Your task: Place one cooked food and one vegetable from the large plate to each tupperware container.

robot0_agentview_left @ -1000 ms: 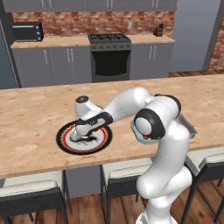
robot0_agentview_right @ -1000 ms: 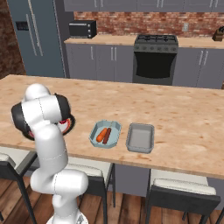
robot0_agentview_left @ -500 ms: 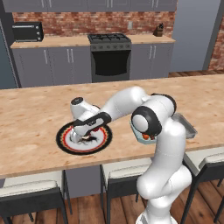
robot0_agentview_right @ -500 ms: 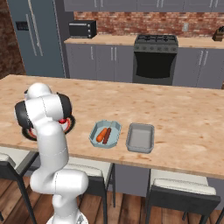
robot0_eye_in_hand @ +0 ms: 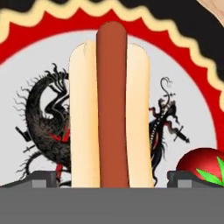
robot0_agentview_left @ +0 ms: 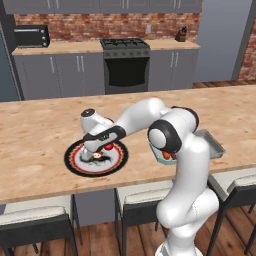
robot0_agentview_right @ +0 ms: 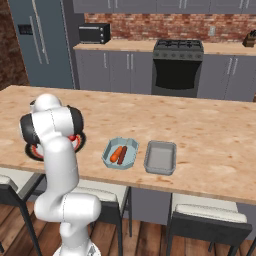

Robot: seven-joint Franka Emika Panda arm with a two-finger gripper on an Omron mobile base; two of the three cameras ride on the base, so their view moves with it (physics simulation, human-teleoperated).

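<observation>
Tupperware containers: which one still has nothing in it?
The right-hand tupperware container, farther from the large plate; its neighbour already holds two orange-red items.

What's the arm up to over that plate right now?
Gripper open, low over large plate. Hot dog lined up between fingertips, not gripped. Tomato beside one fingertip.

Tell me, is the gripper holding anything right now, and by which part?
Nothing is held. The jaws stand open on either side of the hot dog, which lies on the large plate.
</observation>
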